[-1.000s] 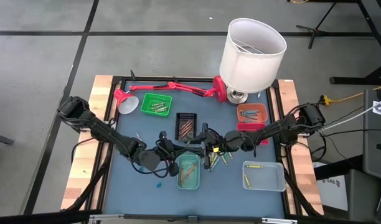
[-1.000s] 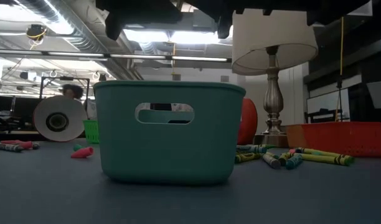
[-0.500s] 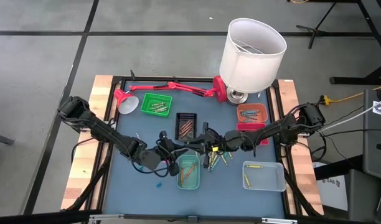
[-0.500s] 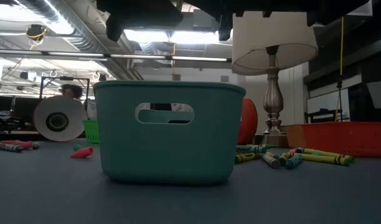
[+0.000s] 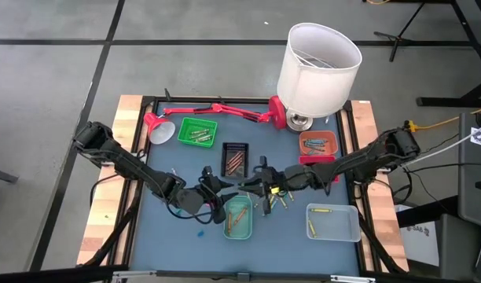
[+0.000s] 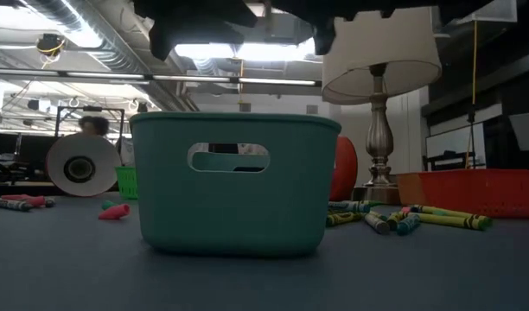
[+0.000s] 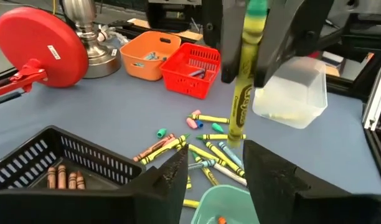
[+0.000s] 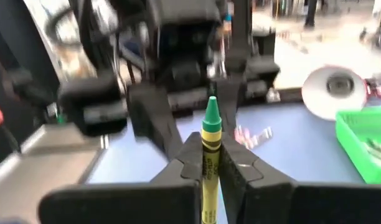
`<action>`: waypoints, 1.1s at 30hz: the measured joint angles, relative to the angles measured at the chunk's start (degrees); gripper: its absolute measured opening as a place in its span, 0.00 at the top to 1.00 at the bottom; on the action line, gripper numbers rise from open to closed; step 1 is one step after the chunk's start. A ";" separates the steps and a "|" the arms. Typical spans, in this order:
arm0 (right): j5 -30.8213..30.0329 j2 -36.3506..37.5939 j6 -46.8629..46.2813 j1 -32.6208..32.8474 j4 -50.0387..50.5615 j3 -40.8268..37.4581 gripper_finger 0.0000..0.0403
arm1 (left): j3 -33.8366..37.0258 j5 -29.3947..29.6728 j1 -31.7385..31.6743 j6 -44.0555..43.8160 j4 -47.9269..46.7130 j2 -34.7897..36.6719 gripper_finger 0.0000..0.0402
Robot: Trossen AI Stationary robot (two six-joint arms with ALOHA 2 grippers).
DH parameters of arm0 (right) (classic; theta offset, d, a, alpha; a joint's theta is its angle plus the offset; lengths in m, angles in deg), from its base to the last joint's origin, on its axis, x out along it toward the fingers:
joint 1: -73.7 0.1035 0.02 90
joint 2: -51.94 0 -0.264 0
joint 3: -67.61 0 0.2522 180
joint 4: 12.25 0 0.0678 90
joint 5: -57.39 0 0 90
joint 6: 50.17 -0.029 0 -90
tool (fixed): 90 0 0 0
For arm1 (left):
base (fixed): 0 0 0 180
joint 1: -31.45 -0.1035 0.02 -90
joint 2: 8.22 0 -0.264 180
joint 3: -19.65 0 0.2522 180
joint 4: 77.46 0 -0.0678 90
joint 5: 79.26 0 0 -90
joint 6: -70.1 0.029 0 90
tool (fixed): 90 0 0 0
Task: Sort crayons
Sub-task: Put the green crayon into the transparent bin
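A yellow crayon (image 7: 241,93) with a green tip (image 8: 211,118) hangs in the air above the teal tray (image 5: 239,217). My right gripper (image 8: 209,142) is shut on it. My left gripper (image 7: 218,163) faces it from the table's left, open. Its two fingers stand on either side of the crayon's free end and apart from it. In the high view both grippers, the left (image 5: 222,192) and the right (image 5: 257,186), meet near the table's middle. Several loose crayons (image 7: 203,142) lie on the blue mat beside the tray. My right gripper pinches the crayon's paper-wrapped shaft (image 8: 208,163) between its two fingers (image 8: 190,163). The fingers lie across the crayon. The green tip points up, and the blunt end hangs down toward my left gripper. The crayon is lifted clear of the table and the trays.
A black tray (image 5: 236,157) holding brown crayons, a green tray (image 5: 197,131), an orange tray (image 5: 317,142), a red tray (image 5: 319,161) and a clear tray (image 5: 332,222) ring the middle. A white-shaded lamp (image 5: 319,59) and a red desk lamp (image 5: 217,110) stand along the far edge.
My right arm has shifted: its elbow has swung a little toward the table's right edge while its gripper stays by my left gripper over the teal tray. In the low view the dark gripper shapes overhead have changed outline.
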 joint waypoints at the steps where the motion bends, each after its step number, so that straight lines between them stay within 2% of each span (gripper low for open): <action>1: 0.01 1.23 0.00 0.01 3.27 -0.01 0.94 | 0.00 -0.02 0.00 0.00 -0.29 0.00 0.66; 5: 4.88 6.52 -3.28 0.07 16.90 -0.02 0.94 | 0.00 -0.20 0.00 -0.04 -2.09 0.00 0.65; 11: 17.21 12.56 -16.45 0.87 37.71 -0.02 0.94 | 0.00 -0.33 0.00 -0.04 -2.56 0.00 0.65; 14: 23.79 14.59 -23.31 2.73 47.36 -0.02 0.94 | 0.00 -0.35 0.02 -0.04 -2.55 0.00 0.65; 18: 28.61 16.49 -28.85 6.38 57.77 -0.02 0.94 | 0.00 -0.35 0.02 -0.04 -2.52 0.00 0.65; 27: 29.67 16.58 -33.24 14.50 76.95 -0.02 0.94 | 0.00 -0.35 0.02 -0.04 -2.49 0.00 0.65; 33: 29.66 16.58 -36.07 16.28 85.54 -0.04 0.94 | 0.00 -0.35 0.02 -0.04 -2.46 0.00 0.65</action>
